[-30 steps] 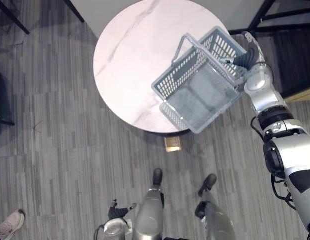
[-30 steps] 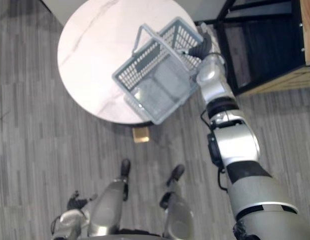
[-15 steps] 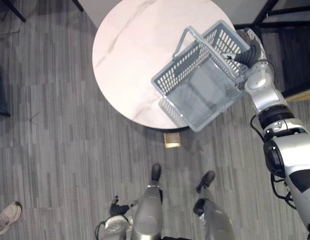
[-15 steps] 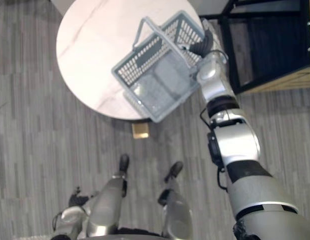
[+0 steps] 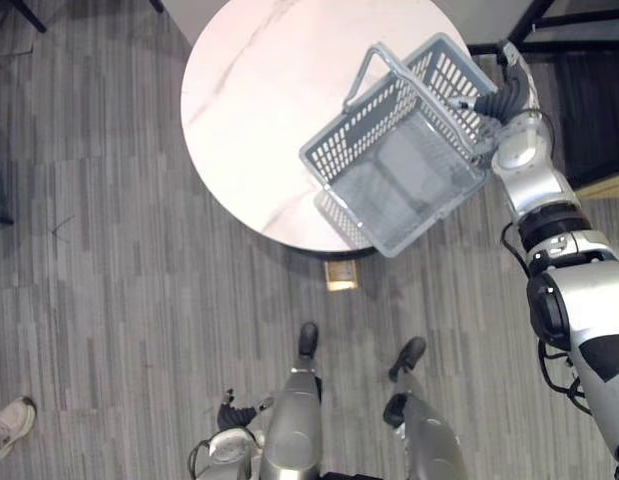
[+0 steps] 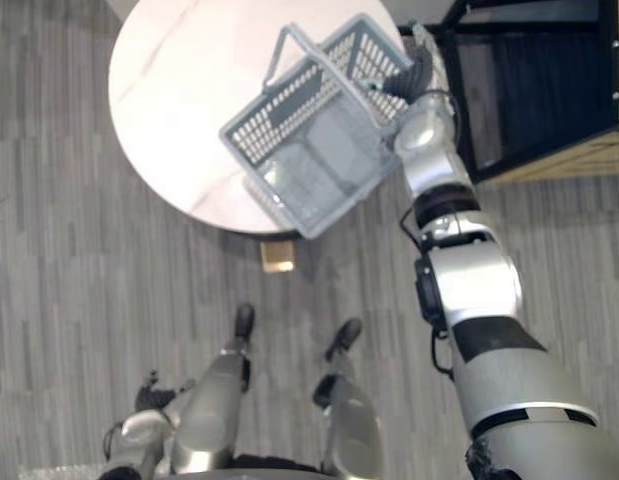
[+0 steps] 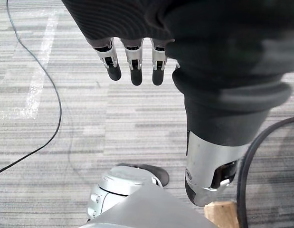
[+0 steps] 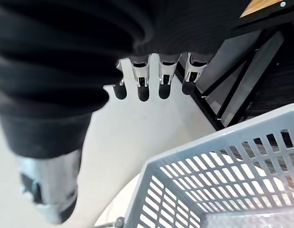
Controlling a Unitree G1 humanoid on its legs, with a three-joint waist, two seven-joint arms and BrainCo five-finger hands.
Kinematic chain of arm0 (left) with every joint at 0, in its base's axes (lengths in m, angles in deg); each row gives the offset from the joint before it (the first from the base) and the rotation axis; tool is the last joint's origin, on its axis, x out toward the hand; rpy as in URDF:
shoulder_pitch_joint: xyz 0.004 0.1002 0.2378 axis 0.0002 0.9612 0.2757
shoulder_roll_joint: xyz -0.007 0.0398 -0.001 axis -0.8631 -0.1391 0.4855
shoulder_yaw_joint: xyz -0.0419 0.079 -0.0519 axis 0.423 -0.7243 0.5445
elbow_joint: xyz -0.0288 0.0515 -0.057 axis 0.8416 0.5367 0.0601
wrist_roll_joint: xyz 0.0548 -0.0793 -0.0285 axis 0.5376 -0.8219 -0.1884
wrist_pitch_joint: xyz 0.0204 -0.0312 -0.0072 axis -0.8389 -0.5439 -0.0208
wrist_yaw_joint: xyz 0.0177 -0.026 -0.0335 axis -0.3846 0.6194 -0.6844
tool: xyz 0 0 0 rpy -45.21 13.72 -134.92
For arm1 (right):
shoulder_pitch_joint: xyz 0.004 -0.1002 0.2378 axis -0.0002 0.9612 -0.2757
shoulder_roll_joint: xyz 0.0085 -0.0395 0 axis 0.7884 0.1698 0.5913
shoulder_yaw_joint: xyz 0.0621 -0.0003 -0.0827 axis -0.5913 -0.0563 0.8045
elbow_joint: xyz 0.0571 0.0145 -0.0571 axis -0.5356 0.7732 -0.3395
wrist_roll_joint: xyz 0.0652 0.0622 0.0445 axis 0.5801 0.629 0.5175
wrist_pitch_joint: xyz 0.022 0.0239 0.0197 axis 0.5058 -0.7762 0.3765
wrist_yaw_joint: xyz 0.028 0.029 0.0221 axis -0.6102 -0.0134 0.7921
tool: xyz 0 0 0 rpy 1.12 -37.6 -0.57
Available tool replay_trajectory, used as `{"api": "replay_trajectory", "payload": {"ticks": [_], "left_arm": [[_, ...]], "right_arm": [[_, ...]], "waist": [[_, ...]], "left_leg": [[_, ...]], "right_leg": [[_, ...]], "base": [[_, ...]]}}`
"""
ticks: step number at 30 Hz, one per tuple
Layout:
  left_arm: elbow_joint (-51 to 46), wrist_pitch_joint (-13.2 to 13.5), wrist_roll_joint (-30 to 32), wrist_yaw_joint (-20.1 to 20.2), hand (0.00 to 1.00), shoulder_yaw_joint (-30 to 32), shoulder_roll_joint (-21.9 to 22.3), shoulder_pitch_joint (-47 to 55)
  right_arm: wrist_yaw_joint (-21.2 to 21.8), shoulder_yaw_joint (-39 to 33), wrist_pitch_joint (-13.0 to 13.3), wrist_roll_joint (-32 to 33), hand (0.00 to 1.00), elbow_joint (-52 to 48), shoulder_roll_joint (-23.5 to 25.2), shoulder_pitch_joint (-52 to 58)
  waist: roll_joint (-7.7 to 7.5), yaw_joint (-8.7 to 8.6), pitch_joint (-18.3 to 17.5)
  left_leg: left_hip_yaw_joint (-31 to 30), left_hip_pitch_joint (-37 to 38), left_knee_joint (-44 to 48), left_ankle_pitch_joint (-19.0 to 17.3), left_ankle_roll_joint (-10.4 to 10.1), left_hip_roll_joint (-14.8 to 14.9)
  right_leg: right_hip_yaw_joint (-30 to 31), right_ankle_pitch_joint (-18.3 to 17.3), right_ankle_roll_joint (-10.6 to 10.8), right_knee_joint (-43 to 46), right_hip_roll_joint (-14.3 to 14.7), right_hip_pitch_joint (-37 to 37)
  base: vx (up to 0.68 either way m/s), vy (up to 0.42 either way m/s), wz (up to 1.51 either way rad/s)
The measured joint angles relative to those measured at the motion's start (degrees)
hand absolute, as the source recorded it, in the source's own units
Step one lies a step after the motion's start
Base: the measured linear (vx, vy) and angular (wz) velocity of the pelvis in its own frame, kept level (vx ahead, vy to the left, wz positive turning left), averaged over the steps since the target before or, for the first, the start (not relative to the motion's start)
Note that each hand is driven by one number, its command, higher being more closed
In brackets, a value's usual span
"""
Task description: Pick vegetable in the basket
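Showing grey basket [image 5: 351,140] over round table [image 5: 249,120] edge; right hand [image 5: 504,97] beside its rim, fingers straight, empty; left hand [image 7: 133,61] relaxed.

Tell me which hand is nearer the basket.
Right. The right hand is right beside the basket's rim at the table edge, fingers straight. The left hand hangs low over the floor, well away from it.

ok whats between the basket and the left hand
Bare grey floor and one small tan block beside the table, seen in the left eye view between the basket and the low left hand.
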Motion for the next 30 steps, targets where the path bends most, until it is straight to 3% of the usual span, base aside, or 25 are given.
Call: {"api": "replay_trajectory", "payload": {"ticks": [14,22,30], "left_arm": [[0.0,-0.1,0.0,-0.1,0.00,0.2,-0.1,0.0],[0.0,-1.1,0.1,-0.4,0.00,2.6,-1.1,0.0],[0.1,-1.4,0.2,-0.4,0.00,4.8,-1.3,0.2]], "right_arm": [[-0.9,1.1,-0.1,0.5,0.00,-4.9,-0.3,-2.8],[0.2,8.6,0.1,-0.1,0.00,-21.3,3.4,2.5],[2.7,12.4,1.4,0.5,0.00,-25.4,7.9,7.9]], "waist": [[-0.28,-0.01,-0.1],[-2.71,-1.05,-0.9],[-4.62,-1.36,-2.1]], "left_leg": [[0.1,0.1,-0.5,0.6,-0.5,0.8],[0.8,1.0,-2.9,2.3,-1.0,1.5],[1.7,1.3,-3.0,2.7,-1.1,1.6]], "right_leg": [[0.5,0.3,-0.4,0.0,0.8,-0.3],[1.7,0.7,-1.0,-0.3,1.6,-0.9],[2.8,0.9,-1.2,-0.4,1.8,-1.1]], "base": [[0.00,-0.002,-0.01],[0.00,-0.010,-0.06],[0.00,0.000,-0.04]]}}
